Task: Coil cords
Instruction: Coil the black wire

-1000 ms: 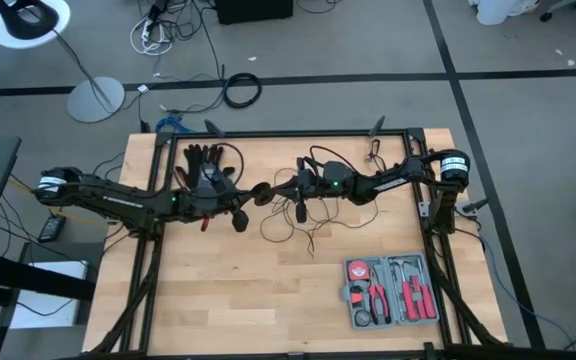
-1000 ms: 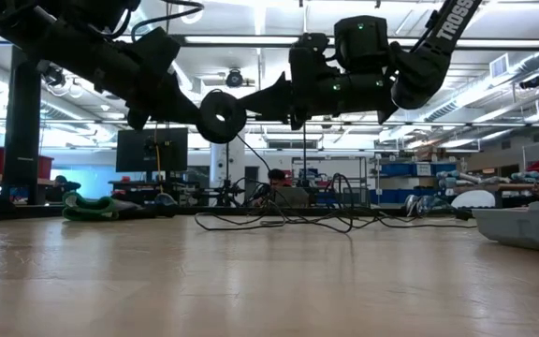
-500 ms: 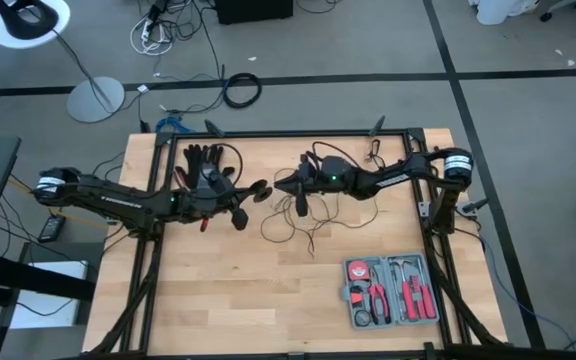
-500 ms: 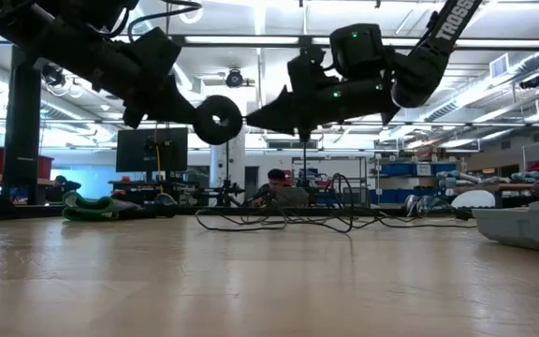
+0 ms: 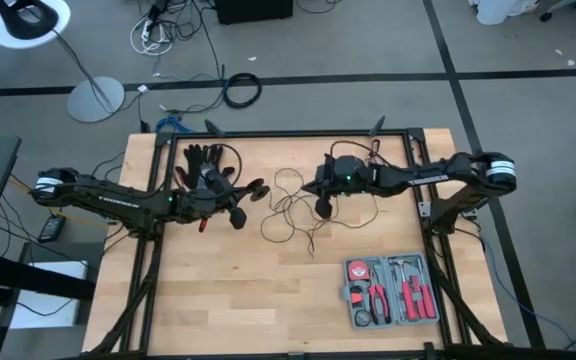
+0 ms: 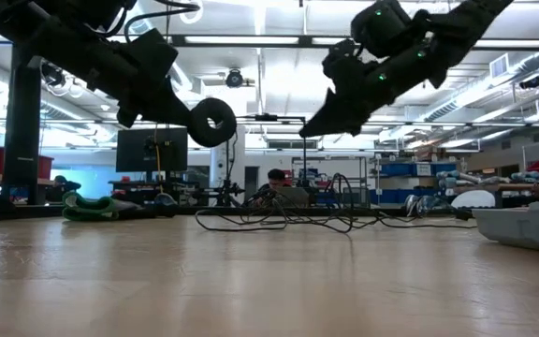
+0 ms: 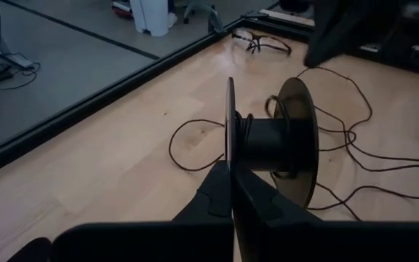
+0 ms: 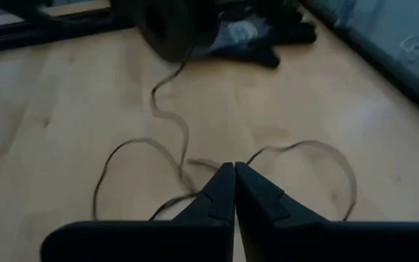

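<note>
The cord is a thin black wire [image 5: 286, 205] lying in loose loops on the table's middle, also seen in the right wrist view [image 8: 169, 138]. One end runs up to a small black spool [image 7: 268, 142] held in the air by my left gripper [image 5: 246, 192], which is shut on it. In the low view the spool [image 6: 212, 122] shows its round face. My right gripper [image 5: 314, 190] hovers to the spool's right, above the loops. Its fingers [image 8: 233, 178] are shut and slant down. My left gripper pinches the rim of the spool's one flange [image 7: 230, 156] between its two fingers, which come nearly level from the table's left. The spool hangs clear of the table with a few turns of wire on its core [image 7: 257, 138]. My right gripper does not touch the wire.
A black glove [image 5: 206, 160] lies at the table's far side, behind my left gripper. An open tool case [image 5: 390, 290] sits at the near right. A pair of glasses [image 7: 264, 42] lies near the far edge. The grey tool case shows at the low view's right.
My right gripper has drawn back from the spool toward the table's right edge, sunk a little, and now slants down. The spool has stayed in place in my left gripper. The wire loops now lie uncovered on the table between the two grippers.
</note>
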